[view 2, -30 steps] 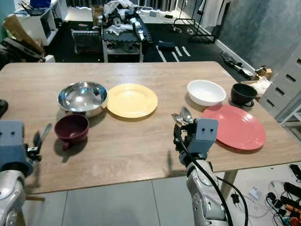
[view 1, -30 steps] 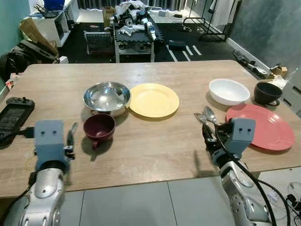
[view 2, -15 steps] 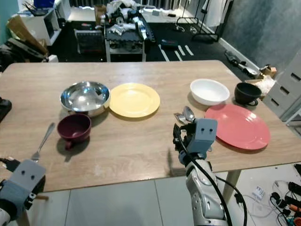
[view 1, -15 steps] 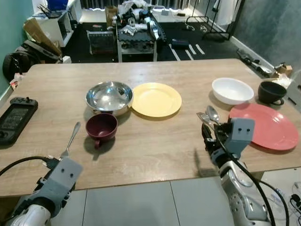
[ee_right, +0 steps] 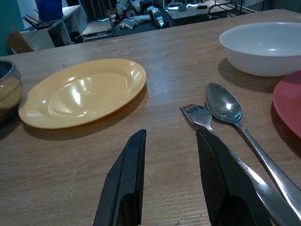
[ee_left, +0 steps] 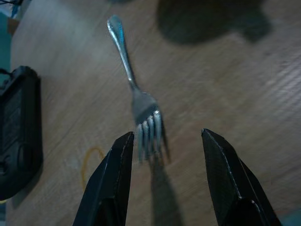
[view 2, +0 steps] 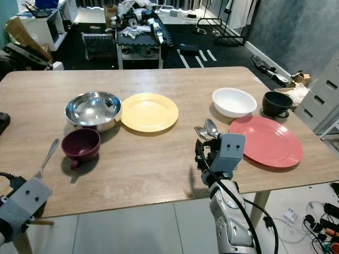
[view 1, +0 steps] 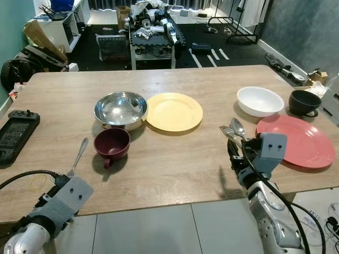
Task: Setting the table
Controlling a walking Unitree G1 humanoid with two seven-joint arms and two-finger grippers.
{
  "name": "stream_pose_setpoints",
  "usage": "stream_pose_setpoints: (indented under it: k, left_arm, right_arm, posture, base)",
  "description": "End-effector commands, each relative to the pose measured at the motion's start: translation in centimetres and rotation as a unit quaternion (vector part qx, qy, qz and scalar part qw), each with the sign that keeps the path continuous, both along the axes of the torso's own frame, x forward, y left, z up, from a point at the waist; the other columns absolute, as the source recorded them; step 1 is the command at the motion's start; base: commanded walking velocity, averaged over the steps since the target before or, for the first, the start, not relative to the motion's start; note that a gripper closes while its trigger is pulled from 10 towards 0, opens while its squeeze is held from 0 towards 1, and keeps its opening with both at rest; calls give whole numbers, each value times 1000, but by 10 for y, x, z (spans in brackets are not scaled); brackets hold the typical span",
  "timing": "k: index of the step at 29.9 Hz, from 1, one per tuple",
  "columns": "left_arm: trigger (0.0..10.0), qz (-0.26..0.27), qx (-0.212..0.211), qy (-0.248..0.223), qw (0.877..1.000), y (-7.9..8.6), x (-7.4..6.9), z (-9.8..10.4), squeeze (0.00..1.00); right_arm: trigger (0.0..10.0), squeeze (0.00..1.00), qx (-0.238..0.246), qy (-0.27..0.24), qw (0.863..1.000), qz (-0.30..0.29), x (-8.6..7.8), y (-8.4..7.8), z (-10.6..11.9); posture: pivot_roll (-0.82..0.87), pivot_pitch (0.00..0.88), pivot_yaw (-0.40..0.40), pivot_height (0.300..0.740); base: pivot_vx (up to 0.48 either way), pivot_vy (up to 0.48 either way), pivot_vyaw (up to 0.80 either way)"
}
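Note:
A fork [ee_left: 141,106] lies flat on the wooden table [view 1: 175,159] near the front left, just left of a maroon cup [view 1: 112,144]. My left gripper [ee_left: 167,136] is open at the table's near edge, its fingers on either side of the fork's tines and a little short of them. My right gripper [ee_right: 170,136] hovers open low over the table. Just ahead of it a second fork [ee_right: 200,117] and a spoon [ee_right: 225,106] lie side by side, left of a red plate [view 1: 294,141]. A yellow plate [view 1: 174,111] sits mid-table.
A steel bowl [view 1: 120,109] stands left of the yellow plate. A white bowl [view 1: 260,101] and a black cup [view 1: 303,102] are at the far right. A black game controller [view 1: 13,132] lies at the left edge. Beyond the table are shelves and clutter on a dark floor.
My left arm has drawn back from above the table to its near edge, and the fork it was at now lies free on the wood. The right arm has stayed put.

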State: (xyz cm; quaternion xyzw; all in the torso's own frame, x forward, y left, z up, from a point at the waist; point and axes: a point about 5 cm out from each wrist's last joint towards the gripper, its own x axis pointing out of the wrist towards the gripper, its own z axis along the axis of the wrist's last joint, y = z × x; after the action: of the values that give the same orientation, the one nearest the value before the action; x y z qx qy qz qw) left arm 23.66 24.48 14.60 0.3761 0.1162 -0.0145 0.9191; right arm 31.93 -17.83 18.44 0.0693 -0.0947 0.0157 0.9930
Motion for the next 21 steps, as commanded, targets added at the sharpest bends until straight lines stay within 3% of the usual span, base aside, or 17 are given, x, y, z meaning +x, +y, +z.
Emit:
stream_pose_setpoints:
  k: [1, 13, 14, 15, 17, 21]
  left_arm:
    - [10000, 27, 4, 46, 999, 11, -3, -19, 0]
    - [10000, 45, 3, 55, 997, 22, 6, -28, 0]
    - [9137, 44, 1, 56, 997, 22, 7, -28, 0]
    - [9137, 44, 1, 56, 997, 22, 7, -28, 0]
    - [0, 41, 0, 60, 997, 21, 6, -30, 0]
    - [0, 36, -1, 64, 997, 19, 6, -33, 0]
  right_arm:
    - [10000, 0, 4, 9, 1000, -3, -1, 0, -6]
    - [10000, 0, 4, 7, 1000, -3, 0, 0, -5]
    - [10000, 0, 4, 6, 1000, -4, -1, -1, -4]
    - [10000, 0, 4, 6, 1000, -4, -1, -1, -4]
    - [10000, 0, 4, 6, 1000, -7, -1, -3, -4]
    - [10000, 0, 5, 7, 1000, -8, -2, -3, -5]
  posture:
    - [42, 135, 74, 740]
    - [31, 136, 71, 740]
    - [29, 136, 72, 740]
    - [29, 136, 72, 740]
    - [29, 138, 73, 740]
    - [29, 138, 73, 740]
  base:
    - [0, 0, 0]
    - [0, 0, 0]
    - [0, 0, 0]
    - [0, 0, 0]
    - [0, 0, 0]
    - [0, 0, 0]
